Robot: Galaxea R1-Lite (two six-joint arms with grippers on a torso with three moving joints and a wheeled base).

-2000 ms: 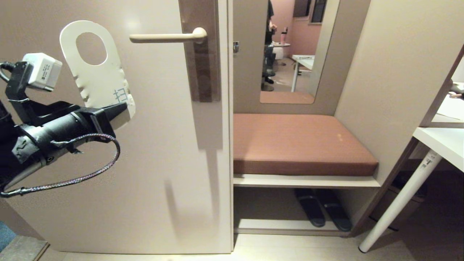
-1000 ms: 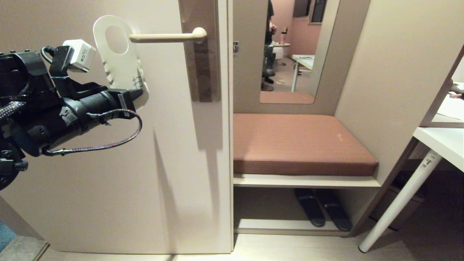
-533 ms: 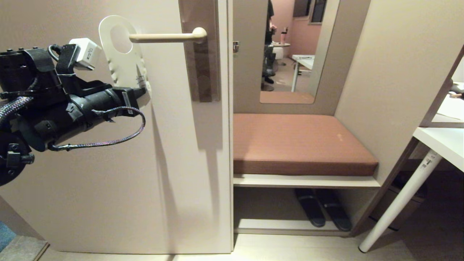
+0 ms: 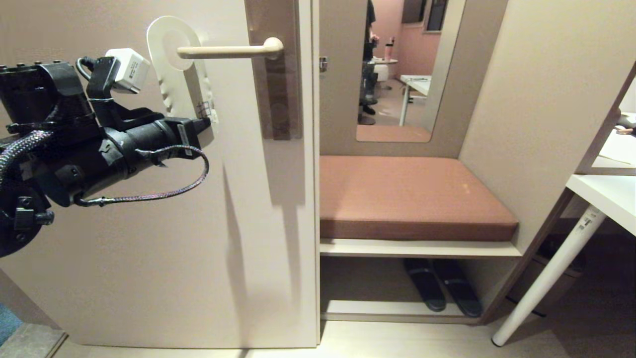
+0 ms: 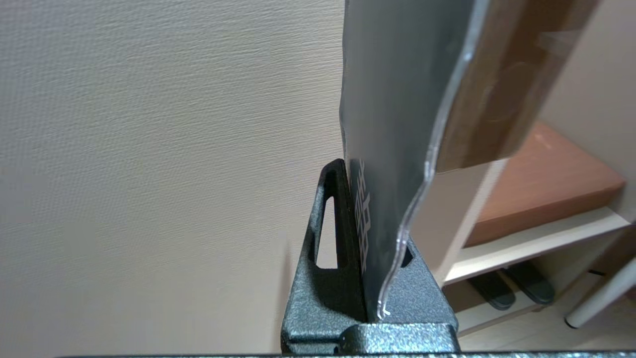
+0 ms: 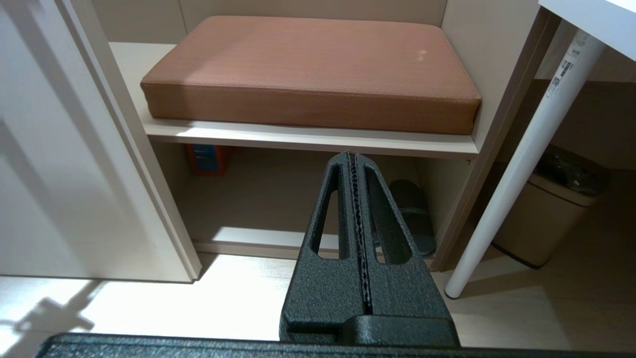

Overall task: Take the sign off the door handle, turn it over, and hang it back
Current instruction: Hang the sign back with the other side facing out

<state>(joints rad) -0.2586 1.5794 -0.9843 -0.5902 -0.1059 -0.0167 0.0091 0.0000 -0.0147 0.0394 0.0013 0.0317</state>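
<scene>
Left gripper (image 4: 206, 123) fingers clamped on flat pale plastic sign (image 4: 185, 84), shifted right since earlier frames; hole now at tip of slim cream lever handle (image 4: 226, 49), upper left. Threading next. Right gripper (image 6: 354, 164) fingers together, parked.

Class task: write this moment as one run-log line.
left gripper: shut on sign | sign hole at door handle tip | right gripper: shut, parked

Hotel-style room entry: door (image 4: 149, 223), cushioned bench (image 4: 412, 199), slippers (image 4: 442, 291).
</scene>
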